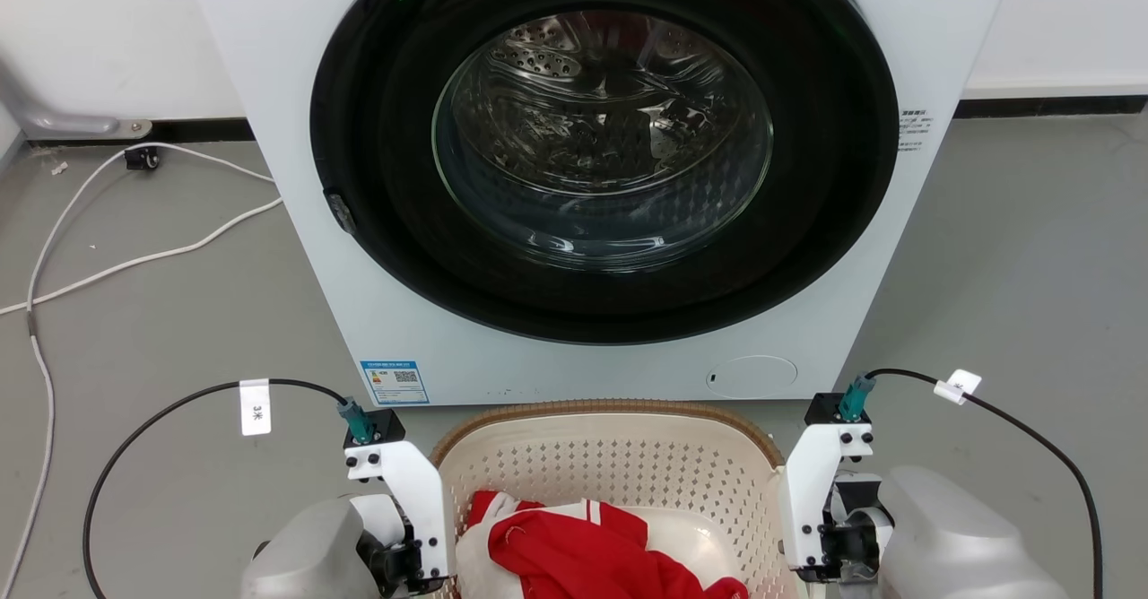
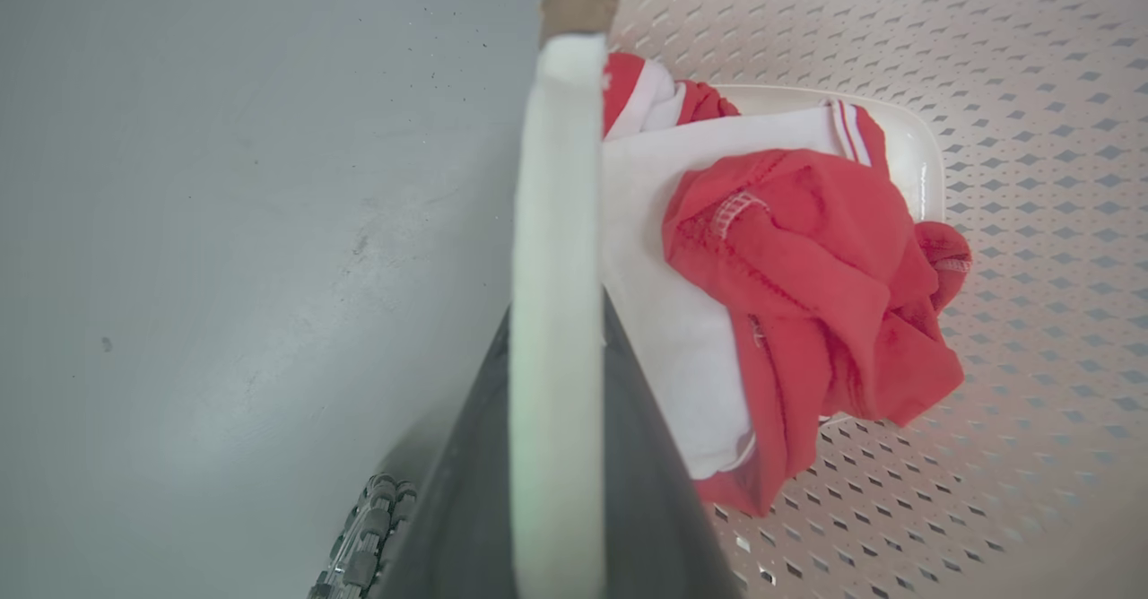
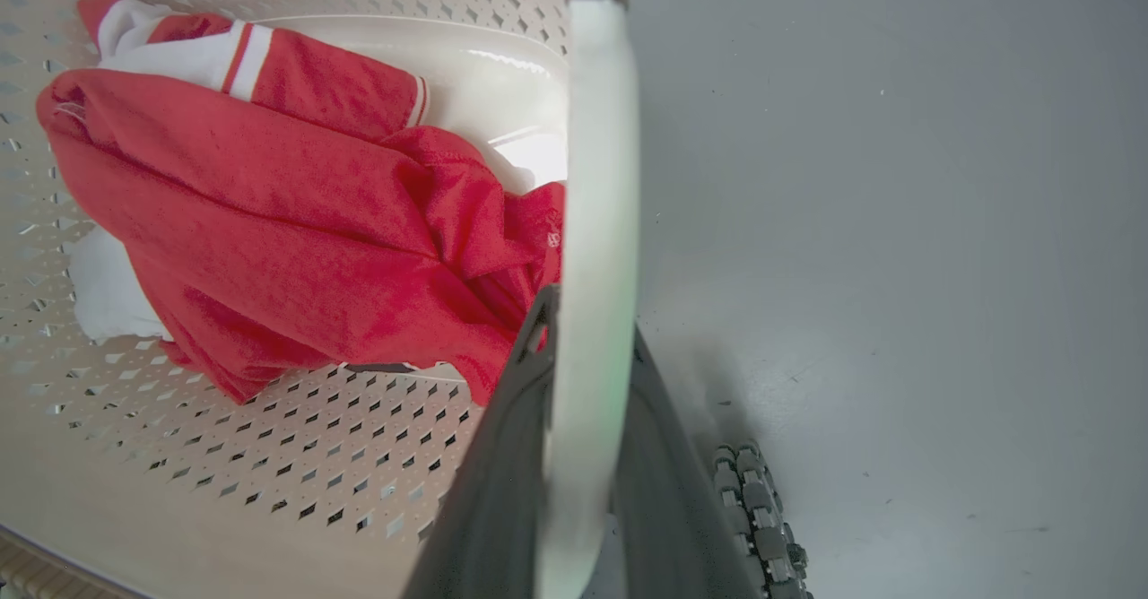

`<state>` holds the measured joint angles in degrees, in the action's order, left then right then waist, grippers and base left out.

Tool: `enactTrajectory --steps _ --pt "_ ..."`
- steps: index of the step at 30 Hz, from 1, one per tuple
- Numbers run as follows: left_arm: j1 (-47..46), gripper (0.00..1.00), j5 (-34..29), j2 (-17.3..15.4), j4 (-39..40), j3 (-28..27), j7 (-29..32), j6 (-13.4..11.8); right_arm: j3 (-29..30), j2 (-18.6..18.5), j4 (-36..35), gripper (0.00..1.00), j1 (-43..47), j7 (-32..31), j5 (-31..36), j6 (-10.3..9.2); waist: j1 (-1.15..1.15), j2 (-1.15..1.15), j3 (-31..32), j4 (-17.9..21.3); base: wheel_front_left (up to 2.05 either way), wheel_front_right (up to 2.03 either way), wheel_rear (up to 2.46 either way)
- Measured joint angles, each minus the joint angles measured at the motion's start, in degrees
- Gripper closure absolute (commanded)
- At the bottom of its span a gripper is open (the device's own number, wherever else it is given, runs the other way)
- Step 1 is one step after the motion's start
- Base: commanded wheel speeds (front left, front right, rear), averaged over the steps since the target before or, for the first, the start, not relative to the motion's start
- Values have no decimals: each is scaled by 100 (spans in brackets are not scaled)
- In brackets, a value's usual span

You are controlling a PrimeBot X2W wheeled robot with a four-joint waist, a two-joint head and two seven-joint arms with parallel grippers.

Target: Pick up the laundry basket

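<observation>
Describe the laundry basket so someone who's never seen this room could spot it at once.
Find the big white washing machine with the round glass door. Directly in front of its base is the laundry basket, holding red and white clothes. It's cream plastic dotted with small holes and has a brown woven-look rim, which nothing else nearby has.

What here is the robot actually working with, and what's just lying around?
Job: laundry basket; left gripper and right gripper, both clamped on it.
Just there: washing machine, red and white clothes inside the basket, white cable.
</observation>
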<state>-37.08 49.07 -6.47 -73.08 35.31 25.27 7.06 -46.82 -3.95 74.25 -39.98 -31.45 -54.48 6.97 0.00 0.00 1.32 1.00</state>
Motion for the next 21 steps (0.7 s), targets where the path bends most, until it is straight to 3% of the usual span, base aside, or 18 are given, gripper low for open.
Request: enactTrajectory --steps 21 --pt "-14 100 199 -5 -12 180 -33 0 99 -3 7 100 9 -71 48 0 1 0 -7 -2 0 0 0"
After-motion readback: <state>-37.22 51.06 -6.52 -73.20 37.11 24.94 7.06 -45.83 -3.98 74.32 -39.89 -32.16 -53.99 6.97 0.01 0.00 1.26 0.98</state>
